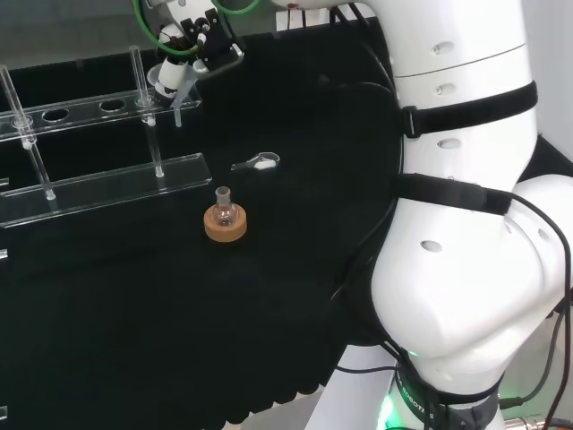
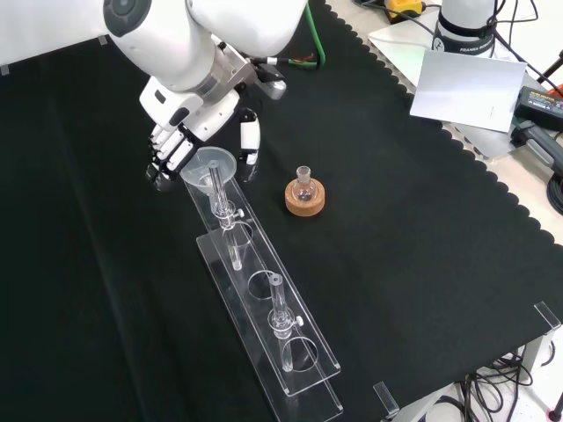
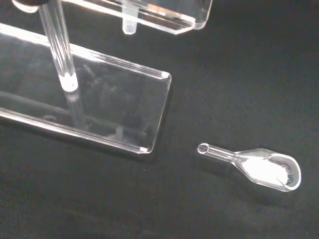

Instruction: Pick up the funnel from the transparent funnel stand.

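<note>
The clear funnel (image 2: 209, 165) sits at the end of the transparent stand's (image 2: 310, 380) upper shelf in the front view. Its stem (image 1: 177, 116) passes down through the shelf. The black and white hand (image 2: 180, 132) is at the funnel, with curled fingers (image 2: 165, 163) on one side of the rim and the thumb (image 2: 251, 145) on the other. In the head view the hand (image 1: 183, 40) is at the far end of the stand (image 1: 98, 188), over the funnel (image 1: 170, 85). The wrist view looks down on the stand's base plate (image 3: 114, 109) and the stem tip (image 3: 129, 25).
A small round flask on a cork ring (image 2: 304, 195) stands to the right of the stand in the front view. A clear scoop holding white powder (image 3: 264, 169) lies on the cloth past the stand's end (image 1: 257, 163). Two clear posts (image 2: 279, 316) rise from the stand.
</note>
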Tool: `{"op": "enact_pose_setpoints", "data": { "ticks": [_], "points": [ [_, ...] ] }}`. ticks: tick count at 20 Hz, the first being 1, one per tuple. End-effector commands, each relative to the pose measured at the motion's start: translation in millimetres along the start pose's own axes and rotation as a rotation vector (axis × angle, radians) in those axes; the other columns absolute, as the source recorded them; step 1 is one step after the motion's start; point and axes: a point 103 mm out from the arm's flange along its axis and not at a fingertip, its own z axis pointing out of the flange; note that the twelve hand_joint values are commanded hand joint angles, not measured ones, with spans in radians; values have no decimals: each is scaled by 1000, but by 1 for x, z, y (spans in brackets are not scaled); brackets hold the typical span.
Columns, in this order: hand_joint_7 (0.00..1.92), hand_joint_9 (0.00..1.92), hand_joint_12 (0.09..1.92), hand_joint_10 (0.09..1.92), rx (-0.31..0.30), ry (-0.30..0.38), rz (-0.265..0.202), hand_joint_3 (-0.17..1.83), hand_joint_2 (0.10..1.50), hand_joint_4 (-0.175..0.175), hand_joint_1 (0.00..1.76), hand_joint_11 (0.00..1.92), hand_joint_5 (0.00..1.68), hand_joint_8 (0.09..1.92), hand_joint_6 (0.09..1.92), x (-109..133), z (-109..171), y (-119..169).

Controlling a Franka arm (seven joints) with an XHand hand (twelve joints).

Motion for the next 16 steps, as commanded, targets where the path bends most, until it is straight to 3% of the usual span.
{"op": "enact_pose_setpoints", "data": {
  "ticks": [1, 6, 11, 14, 16],
  "points": [
    [14, 209, 1432, 785, 1, -15, 20, 227, 782, -16, 622, 261, 111, 445, 87, -2, 5, 2],
    [266, 547, 1374, 657, -59, -48, 39, 283, 774, -39, 649, 346, 309, 675, 87, -4, 2, -2],
    [530, 782, 1306, 574, -201, -98, 74, 362, 785, -42, 713, 460, 570, 707, 114, -1, -8, -14],
    [622, 855, 1271, 519, -283, -125, 76, 408, 783, -27, 752, 512, 689, 692, 298, 5, -19, -24],
    [653, 886, 1260, 498, -301, -134, 75, 434, 778, -19, 771, 538, 697, 692, 474, 6, -29, -32]
  ]
}}
